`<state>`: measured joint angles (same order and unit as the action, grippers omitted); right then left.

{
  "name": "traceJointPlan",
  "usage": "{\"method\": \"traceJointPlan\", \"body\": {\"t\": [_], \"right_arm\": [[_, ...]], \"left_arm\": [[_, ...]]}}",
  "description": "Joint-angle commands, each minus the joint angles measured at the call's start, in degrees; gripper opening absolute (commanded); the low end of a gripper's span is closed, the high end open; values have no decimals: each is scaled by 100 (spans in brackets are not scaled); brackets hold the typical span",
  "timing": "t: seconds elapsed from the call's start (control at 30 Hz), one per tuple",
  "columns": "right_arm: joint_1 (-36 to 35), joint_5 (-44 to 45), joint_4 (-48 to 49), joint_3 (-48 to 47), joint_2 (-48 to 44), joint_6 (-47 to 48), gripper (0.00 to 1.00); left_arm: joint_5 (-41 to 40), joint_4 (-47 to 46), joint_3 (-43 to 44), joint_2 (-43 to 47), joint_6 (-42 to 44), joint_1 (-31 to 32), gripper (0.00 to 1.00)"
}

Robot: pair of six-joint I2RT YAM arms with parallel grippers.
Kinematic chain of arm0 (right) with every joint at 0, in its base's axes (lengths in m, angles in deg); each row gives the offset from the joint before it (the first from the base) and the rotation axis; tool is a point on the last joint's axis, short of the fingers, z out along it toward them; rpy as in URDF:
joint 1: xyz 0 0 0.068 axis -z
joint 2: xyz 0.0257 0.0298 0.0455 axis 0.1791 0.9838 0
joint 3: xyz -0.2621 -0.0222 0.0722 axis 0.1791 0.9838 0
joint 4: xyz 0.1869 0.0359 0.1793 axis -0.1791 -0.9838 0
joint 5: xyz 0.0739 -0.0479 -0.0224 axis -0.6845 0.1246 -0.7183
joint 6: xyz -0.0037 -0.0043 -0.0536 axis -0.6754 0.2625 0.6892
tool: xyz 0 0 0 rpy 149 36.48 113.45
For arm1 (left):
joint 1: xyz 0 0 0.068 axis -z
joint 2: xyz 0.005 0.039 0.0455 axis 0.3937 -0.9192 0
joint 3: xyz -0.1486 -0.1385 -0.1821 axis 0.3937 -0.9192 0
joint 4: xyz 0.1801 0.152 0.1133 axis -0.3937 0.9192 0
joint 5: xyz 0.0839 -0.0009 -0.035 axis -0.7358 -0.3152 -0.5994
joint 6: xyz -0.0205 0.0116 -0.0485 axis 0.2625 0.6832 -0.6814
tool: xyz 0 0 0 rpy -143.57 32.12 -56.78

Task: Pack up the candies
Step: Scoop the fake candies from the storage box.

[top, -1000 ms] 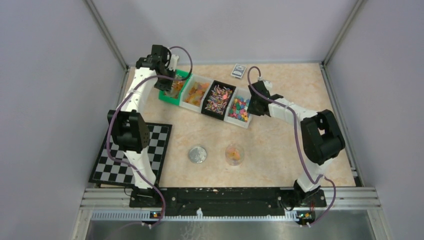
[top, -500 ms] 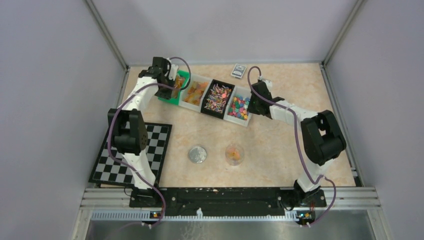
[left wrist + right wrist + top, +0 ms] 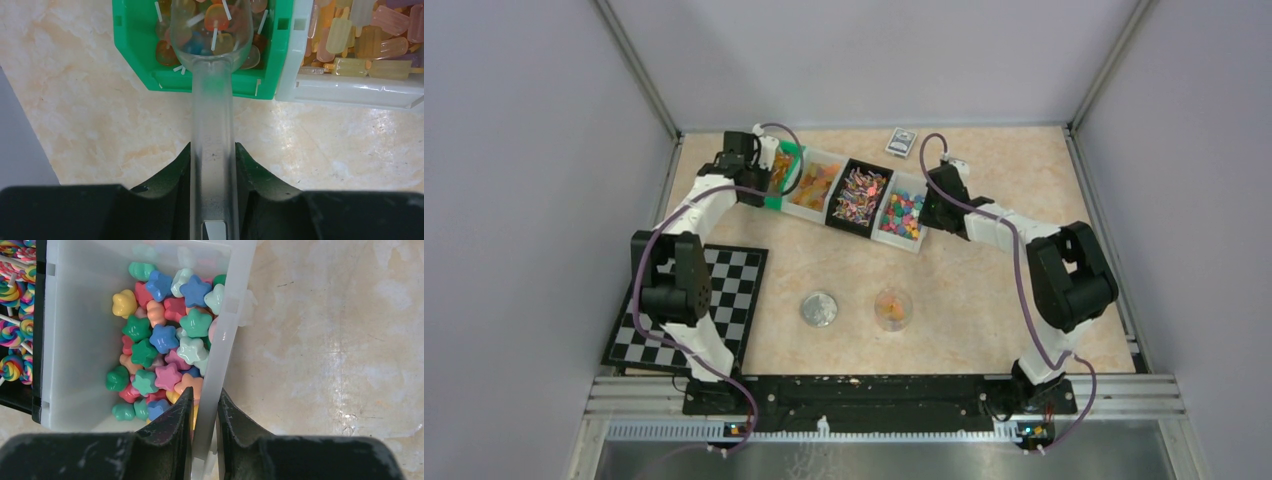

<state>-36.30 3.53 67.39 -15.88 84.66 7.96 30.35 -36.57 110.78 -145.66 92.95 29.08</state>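
While in scoop (image 3: pixel 212 95), candies' (image 3: pixel 216 22) sticks (image 3: pixel 215 36) askew

I overlook the whole table (image 3: pixel 984 300) from above, behind the bases (image 3: pixel 714 392). Close wrist views face down on the green bin (image 3: pixel 215 86) and white end bin (image 3: pixel 222 350), shared overhead.

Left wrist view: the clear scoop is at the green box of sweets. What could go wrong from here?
The scoop, held by its handle in the left gripper, sits among the candies in the green bin. Any it lifts could spill on the way across the table to the cup. The right gripper pinches one thin wall of the white bin. A tug might tilt it and scatter the star candies.
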Motion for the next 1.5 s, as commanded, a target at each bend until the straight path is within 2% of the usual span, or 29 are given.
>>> {"method": "traceJointPlan", "body": {"t": [0.0,0.2,0.47,0.6,0.97,1.3,1.47], "right_arm": [[-90,-439,408,117,-121,354,0],[-92,-495,504,165,-143,343,0],[-92,-536,636,240,-165,340,0],[-87,-546,683,272,-215,362,0],[-87,-550,778,351,-262,415,0],[-91,-511,779,393,-310,477,0],[-91,-513,913,418,-348,497,0]], "left_arm": [[505,-299,-281,140,124,26,0],[716,-1118,-868,609,84,25,0],[985,-1524,-1192,699,188,26,0],[910,-1618,-1271,695,159,26,0],[932,-2864,-2289,1176,115,18,0],[807,-2906,-2534,1465,75,9,0],[488,-2894,-2655,1695,2,9,0]]}}
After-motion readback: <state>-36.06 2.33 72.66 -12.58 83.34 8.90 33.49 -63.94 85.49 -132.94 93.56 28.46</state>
